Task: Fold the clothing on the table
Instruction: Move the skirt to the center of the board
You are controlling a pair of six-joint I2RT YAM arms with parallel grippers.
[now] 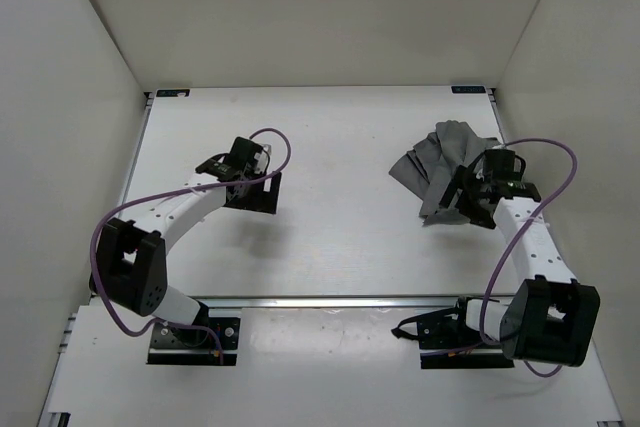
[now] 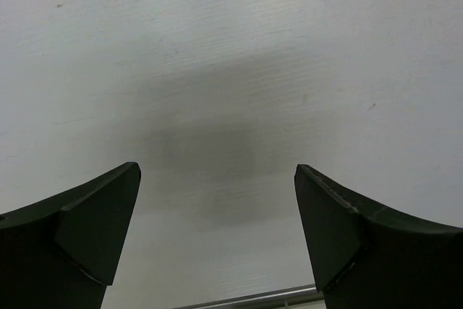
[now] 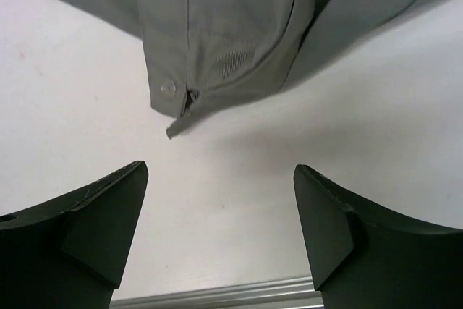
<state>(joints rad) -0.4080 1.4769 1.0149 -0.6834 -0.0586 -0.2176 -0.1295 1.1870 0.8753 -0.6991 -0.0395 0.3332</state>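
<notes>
Flat white table (image 1: pixel 330 247) across most of the overhead view, with a metal rail (image 1: pixel 330 300) along its six o'clock edge. Toward two o'clock on it, the clothing (image 1: pixel 440 159): a grey skirt, bunched in a rumpled heap with folds overlapping, lying well short of the twelve o'clock edge.

At about three o'clock, right gripper (image 1: pixel 465 205) poised at the six o'clock side of the heap. From its wrist camera, right gripper (image 3: pixel 221 168) with jaws parted wide and only bare tabletop between them; nothing held. Just beyond the fingertips at twelve o'clock, the clothing (image 3: pixel 239 12), one waistband (image 3: pixel 217 56) end pointing toward the jaws, shadow beneath it.

At about nine o'clock, well apart from the skirt, left gripper (image 1: pixel 250 190). From its wrist, left gripper (image 2: pixel 217 171) spread fully wide over bare white surface, gripping nothing.

Smallest: dark corner marks (image 1: pixel 172 93) at the far corners, and a pale button (image 3: pixel 168 86) on the waistband end.
</notes>
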